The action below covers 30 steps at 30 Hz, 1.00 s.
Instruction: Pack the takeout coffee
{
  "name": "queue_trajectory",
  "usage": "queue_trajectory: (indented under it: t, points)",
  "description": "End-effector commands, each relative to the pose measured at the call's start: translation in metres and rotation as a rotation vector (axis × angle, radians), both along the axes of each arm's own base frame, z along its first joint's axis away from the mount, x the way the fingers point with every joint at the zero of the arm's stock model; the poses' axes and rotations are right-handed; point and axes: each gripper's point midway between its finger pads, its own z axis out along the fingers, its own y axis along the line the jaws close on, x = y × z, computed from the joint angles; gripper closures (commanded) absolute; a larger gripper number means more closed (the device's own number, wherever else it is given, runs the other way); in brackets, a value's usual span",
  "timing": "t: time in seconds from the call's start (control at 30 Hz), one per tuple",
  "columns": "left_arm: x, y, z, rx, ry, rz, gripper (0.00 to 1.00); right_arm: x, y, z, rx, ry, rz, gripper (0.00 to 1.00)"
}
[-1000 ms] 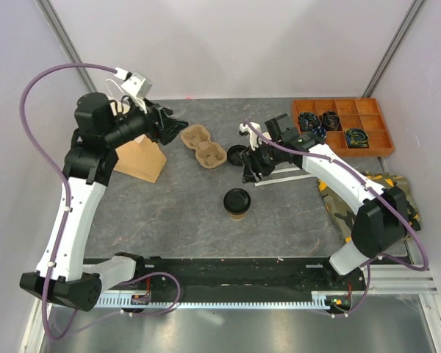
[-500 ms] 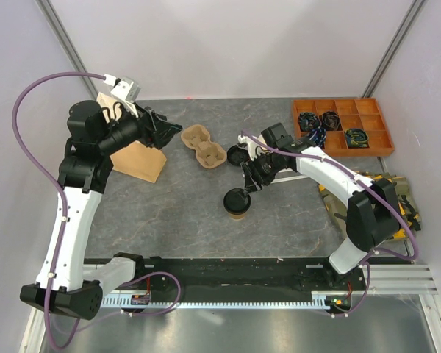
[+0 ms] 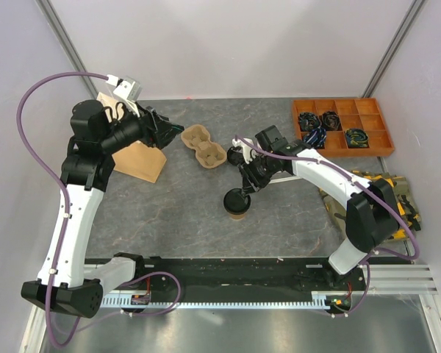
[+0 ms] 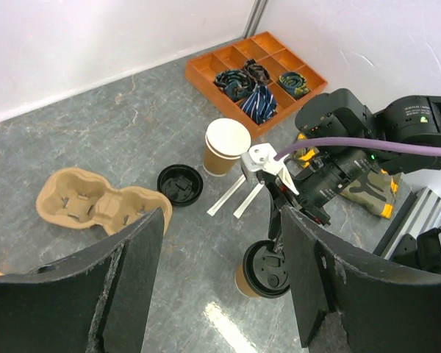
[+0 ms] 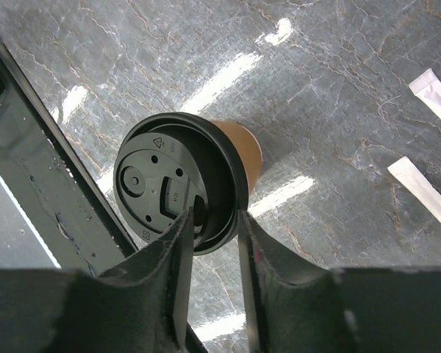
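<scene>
While the left claw (image 4: pixel 222 243) hung wide open, empty, at ten o'clock, the right claw (image 5: pixel 214 220) pinched the black lid (image 5: pixel 151 184) on the cup (image 5: pixel 246 151).

A grey, stone-veined tabletop (image 3: pixel 169 220) is filling the middle of the overhead view; plain white panels are closing it in, with a back wall (image 3: pixel 228 44) standing behind, a left wall (image 3: pixel 11 162) and a right wall (image 3: pixel 435 88) flanking it; two metal posts (image 3: pixel 65 37) are rising at the rear corners; a black strip (image 3: pixel 228 271) is running along the near edge; a white slotted duct (image 3: pixel 228 299) is lying just in front of it; a brushed metal surface (image 3: pixel 228 331) is showing below that; bright streaks of light (image 5: pixel 220 81) are glinting on the tabletop in the right wrist view.
</scene>
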Motion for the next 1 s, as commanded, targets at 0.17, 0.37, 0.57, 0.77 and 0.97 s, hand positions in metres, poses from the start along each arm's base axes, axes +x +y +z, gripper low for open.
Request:
queue_trajectory:
  t: [0.17,0.37,0.57,0.77,0.97]
  points:
    - [-0.001,-0.002,0.008,-0.030,-0.022,-0.016,0.27,0.009,0.007,0.002,-0.027,-0.063,0.005,0.70]
    - [-0.002,-0.002,0.007,-0.027,-0.023,-0.020,0.27,0.013,0.007,0.006,-0.034,-0.085,-0.010,0.78]
    - [0.000,-0.002,0.006,-0.025,-0.021,-0.021,0.27,0.015,0.008,0.021,-0.018,-0.114,-0.017,0.99]
    - [0.001,-0.003,0.004,-0.029,-0.014,-0.025,0.27,0.016,0.001,0.039,-0.028,-0.165,-0.028,1.00]
    - [0.001,-0.005,0.004,-0.030,-0.017,-0.036,0.27,0.018,-0.024,0.042,-0.092,-0.209,-0.059,1.00]
